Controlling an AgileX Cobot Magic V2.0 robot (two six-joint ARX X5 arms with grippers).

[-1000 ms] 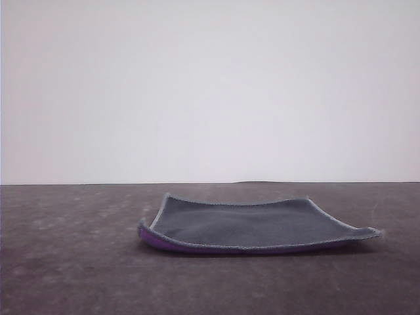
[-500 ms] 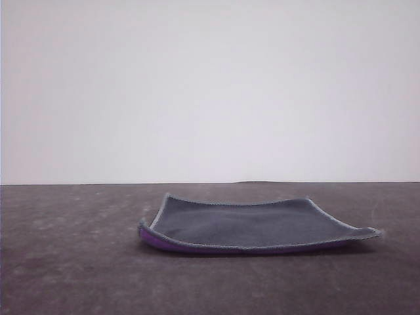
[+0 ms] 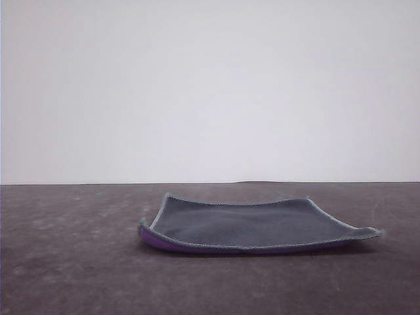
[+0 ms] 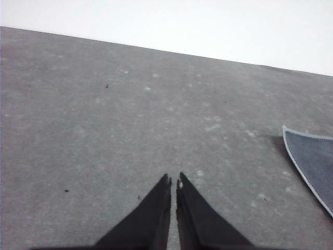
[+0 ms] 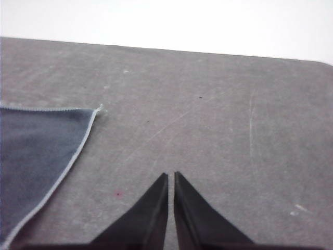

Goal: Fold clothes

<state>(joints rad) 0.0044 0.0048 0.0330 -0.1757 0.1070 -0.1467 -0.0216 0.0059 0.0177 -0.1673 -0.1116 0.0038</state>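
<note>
One cloth: a single small square cloth [image 3: 252, 226] lies unfolded on the dark surface [image 3: 72, 262], grey face up, purple face showing only as a thin band along the near edge and the near left corner.
Position: in the front view it sits a little right of centre, well clear of both arms.
Lie of the fabric: not quite flat; the near left corner and the far right corner curl up slightly, and the middle sags between them.
Left gripper: the left gripper [image 4: 173, 182] has its two dark fingers pressed together with barely a slit between them, holding nothing, above bare surface with the cloth [image 4: 312, 161] off to one side.
Right gripper: the right gripper [image 5: 170, 178] is likewise closed down to a hairline gap and empty, with a stitched corner of the cloth [image 5: 36, 151] near but not touching.
Stage: folding looks not yet begun, judging by the cloth lying open and single-layered.
Handling: likely very light, soft and limp, so it should drape and drag when lifted by one point.
Where to grasp: the raised corners look easiest, as the stitched grey edge stands off the surface there.
Risk: a flat edge could slide away instead of being pinched.
</note>
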